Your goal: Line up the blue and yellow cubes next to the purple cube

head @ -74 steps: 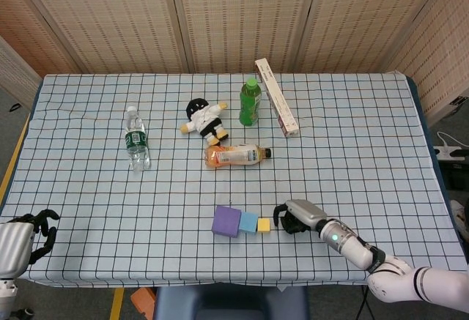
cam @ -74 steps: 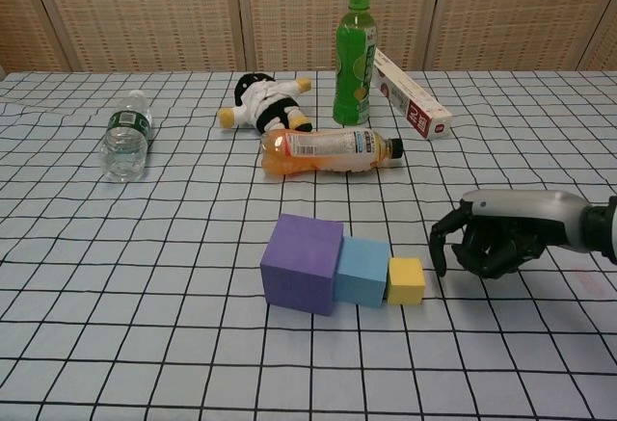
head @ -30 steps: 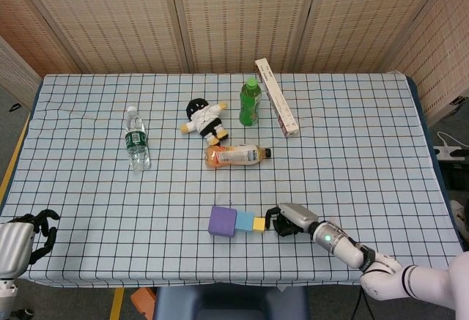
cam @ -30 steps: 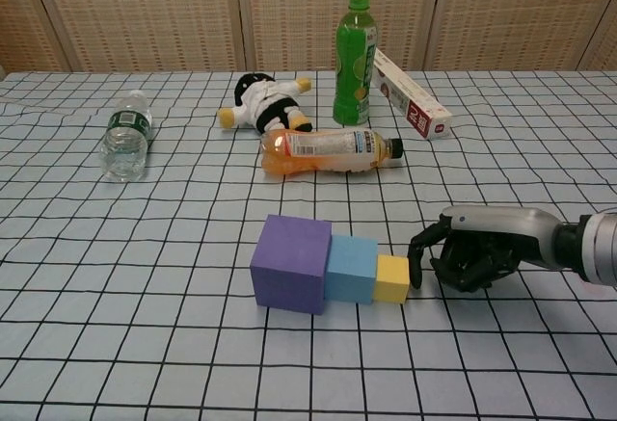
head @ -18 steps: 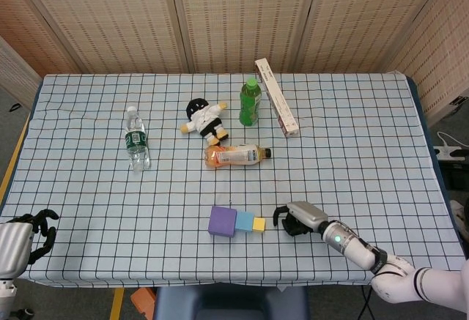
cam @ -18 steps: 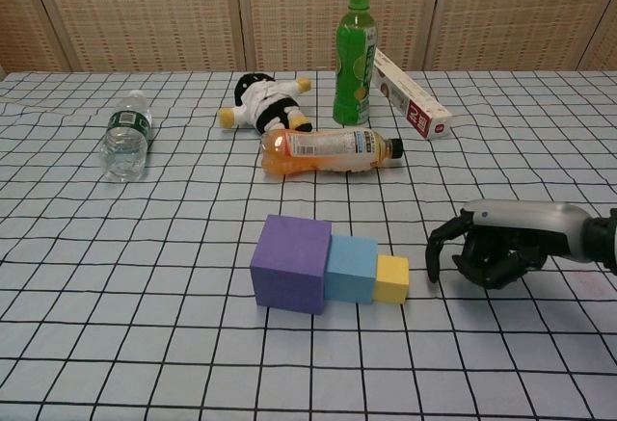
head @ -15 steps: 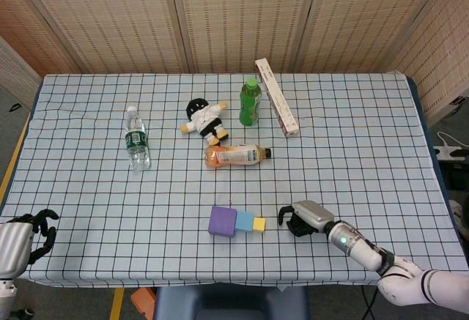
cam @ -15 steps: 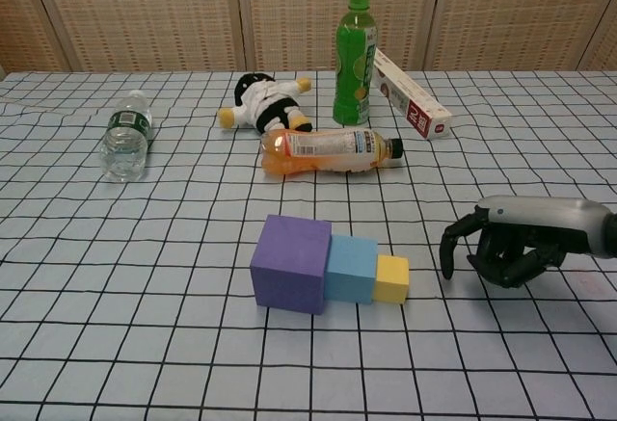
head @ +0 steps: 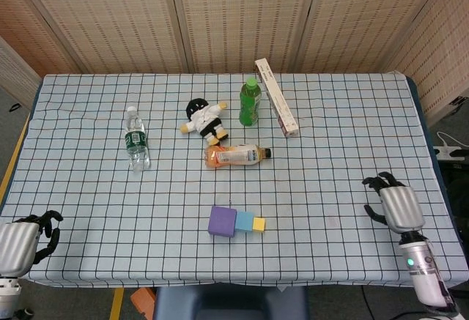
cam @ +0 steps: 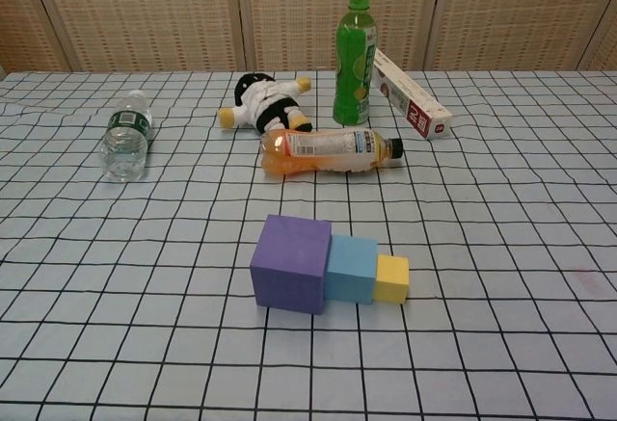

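The purple cube [head: 223,220], blue cube [head: 245,222] and yellow cube [head: 259,225] are lined up touching near the tabletop's front edge, well apart from both hands. The right hand [head: 396,204] at the right edge and the left hand [head: 26,241] at the front-left corner are seen empty, fingers loosely curled apart.

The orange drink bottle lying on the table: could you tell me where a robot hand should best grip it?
Grip the orange bottle around its labelled middle, coming from above. It lies on its side, cap pointing right, with the doll close behind its left end.

1. right hand [head: 396,201]: silver-grey shell over the back, black fingers.
2. its wrist is silver with a small green light, joining a white forearm.
3. left hand [head: 26,241]: same silver shell, black fingers.
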Tool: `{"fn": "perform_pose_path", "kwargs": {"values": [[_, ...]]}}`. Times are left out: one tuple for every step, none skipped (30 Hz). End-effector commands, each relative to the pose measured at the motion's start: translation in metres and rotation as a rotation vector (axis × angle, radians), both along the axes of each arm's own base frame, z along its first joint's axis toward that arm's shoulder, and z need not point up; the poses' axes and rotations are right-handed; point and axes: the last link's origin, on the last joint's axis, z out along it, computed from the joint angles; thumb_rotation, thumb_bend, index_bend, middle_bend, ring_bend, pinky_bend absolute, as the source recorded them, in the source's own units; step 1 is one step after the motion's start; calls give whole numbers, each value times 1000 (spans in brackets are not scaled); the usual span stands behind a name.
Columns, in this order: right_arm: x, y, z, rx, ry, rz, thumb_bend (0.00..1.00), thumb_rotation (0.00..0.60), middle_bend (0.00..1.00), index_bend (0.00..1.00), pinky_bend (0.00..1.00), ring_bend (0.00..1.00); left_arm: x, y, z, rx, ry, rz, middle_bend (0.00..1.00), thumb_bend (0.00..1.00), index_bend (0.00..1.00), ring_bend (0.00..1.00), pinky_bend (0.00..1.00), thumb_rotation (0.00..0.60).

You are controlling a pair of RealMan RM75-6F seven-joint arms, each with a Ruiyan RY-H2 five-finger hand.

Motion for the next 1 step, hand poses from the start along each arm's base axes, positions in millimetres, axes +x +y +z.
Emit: {"fn": "perform_pose_path", "kwargs": {"values": [[-12,5,4,-45,14,-36,143,600,357,318,481,173,1,0,0,-1,3,-5,641,493,438,555,649,600]]}}
